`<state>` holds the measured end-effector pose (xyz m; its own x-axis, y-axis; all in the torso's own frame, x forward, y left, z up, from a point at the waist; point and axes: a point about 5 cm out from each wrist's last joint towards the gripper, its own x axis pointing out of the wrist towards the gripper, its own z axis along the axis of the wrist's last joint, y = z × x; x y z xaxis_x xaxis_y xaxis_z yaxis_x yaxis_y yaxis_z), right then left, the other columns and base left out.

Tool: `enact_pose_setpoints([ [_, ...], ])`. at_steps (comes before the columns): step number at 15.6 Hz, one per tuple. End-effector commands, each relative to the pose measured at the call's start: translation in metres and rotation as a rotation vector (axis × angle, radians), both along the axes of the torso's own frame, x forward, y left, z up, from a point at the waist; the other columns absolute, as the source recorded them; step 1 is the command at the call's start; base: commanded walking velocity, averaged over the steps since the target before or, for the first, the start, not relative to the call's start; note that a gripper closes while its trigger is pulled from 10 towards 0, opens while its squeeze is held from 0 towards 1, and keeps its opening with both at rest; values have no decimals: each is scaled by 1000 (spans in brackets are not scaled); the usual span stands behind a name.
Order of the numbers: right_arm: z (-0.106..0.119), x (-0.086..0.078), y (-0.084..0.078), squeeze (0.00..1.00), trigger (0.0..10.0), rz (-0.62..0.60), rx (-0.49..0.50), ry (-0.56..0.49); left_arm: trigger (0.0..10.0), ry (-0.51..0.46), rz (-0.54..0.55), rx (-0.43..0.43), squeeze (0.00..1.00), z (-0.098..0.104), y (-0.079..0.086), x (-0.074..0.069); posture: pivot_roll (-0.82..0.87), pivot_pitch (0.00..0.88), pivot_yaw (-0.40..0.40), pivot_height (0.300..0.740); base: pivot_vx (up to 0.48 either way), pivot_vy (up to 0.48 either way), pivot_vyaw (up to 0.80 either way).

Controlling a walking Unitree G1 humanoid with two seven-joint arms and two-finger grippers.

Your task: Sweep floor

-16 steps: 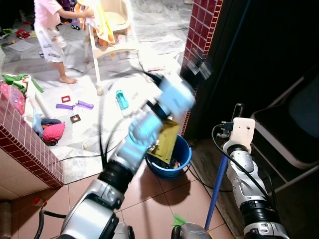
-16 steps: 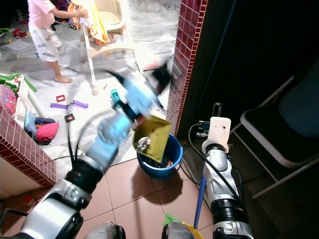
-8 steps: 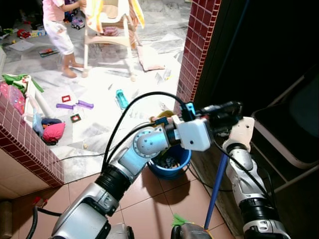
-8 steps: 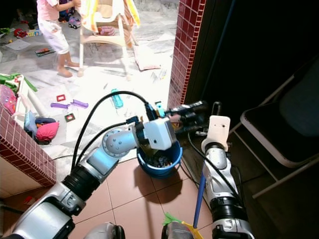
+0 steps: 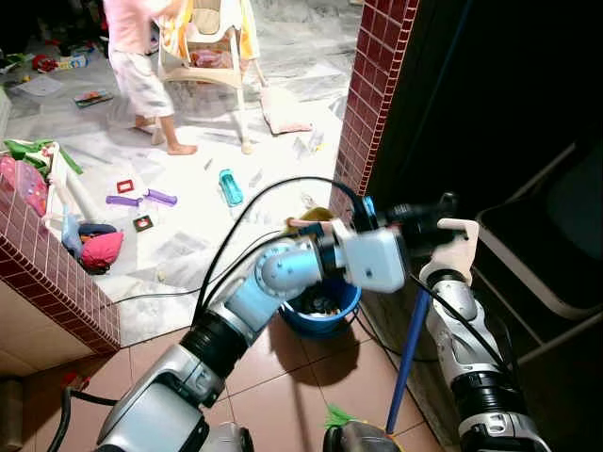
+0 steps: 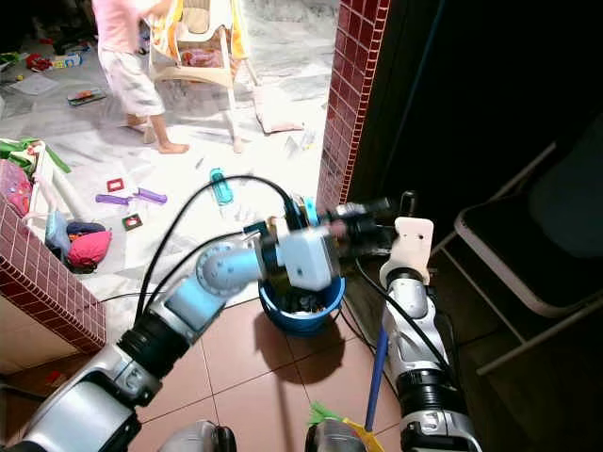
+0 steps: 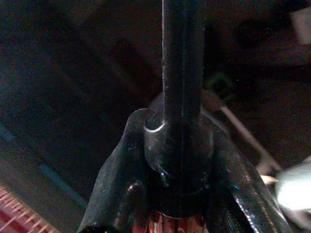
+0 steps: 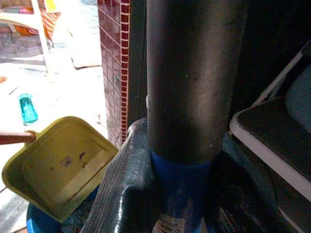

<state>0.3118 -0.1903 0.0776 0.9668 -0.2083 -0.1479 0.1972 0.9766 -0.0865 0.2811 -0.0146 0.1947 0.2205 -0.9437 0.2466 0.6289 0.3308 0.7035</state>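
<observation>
The robot stood on terracotta floor tiles (image 5: 292, 386) at a doorway edged by a red brick pillar (image 5: 377, 85). Its left arm reached across its body, and the left gripper (image 5: 429, 218) lay in front of the right wrist, close to the upper part of a broom handle (image 5: 412, 339). In the left wrist view, the two black fingers (image 7: 116, 189) were closed around a dark pole (image 7: 181, 73) that ran up between them. The right gripper (image 8: 181, 204) alone had its jaws closed on the broom handle, which was blue at the grip and black above it. The blue shaft ran down from the right gripper to green bristles (image 5: 339, 415) on the tiles.

Below and beside the right jaws, a yellow dustpan (image 8: 60, 165) tilted over a blue bucket (image 5: 325, 301) holding dark debris. The bucket stood on the tiles under the left forearm, at the foot of the pillar.

Beyond the doorway, well away from both grippers, a person in pink (image 5: 141, 66) stood by a cream plastic chair (image 5: 212, 42) on a pale marble floor strewn with toys (image 5: 141, 200). A folding chair (image 5: 556, 245) stood in the dark space on the right.
</observation>
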Motion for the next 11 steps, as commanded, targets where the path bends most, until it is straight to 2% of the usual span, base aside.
enact_pose_setpoints([
  [1, 20, 9, -1, 0, 10000, 11, -27, -88, 10000, -84, 56, -59, 0, 30, 5, 9, -125, 48, -27, 740, 0, 0, 0],
  [3, 20, 10, -1, 0, 10000, 13, -30, -85, 10000, -70, 119, -134, 0, 52, 11, 16, -123, 44, -31, 740, 0, 0, 0],
  [4, 19, 10, -1, 0, 10000, 17, -32, -82, 10000, -100, 162, -231, 0, 70, 19, 18, -120, 37, -38, 740, 0, 0, 0],
  [5, 19, 11, -1, 0, 10000, 18, -32, -81, 10000, -101, 172, -258, 0, 74, 21, 18, -120, 37, -38, 740, 0, 0, 0],
  [7, 18, 12, 0, 0, 10000, 29, -34, -76, 10000, -158, 288, -466, 0, 115, 44, 26, -112, 29, -44, 740, 0, 0, 0],
  [10, 17, 13, 0, 0, 10000, 30, -36, -73, 10000, -177, 331, -547, 0, 133, 56, 27, -110, 17, -45, 740, 0, 0, 0],
  [11, 16, 12, -1, 0, 10000, 28, -37, -71, 10000, -227, 397, -570, 0, 142, 67, 28, -111, 15, -46, 740, 0, 0, 0],
])
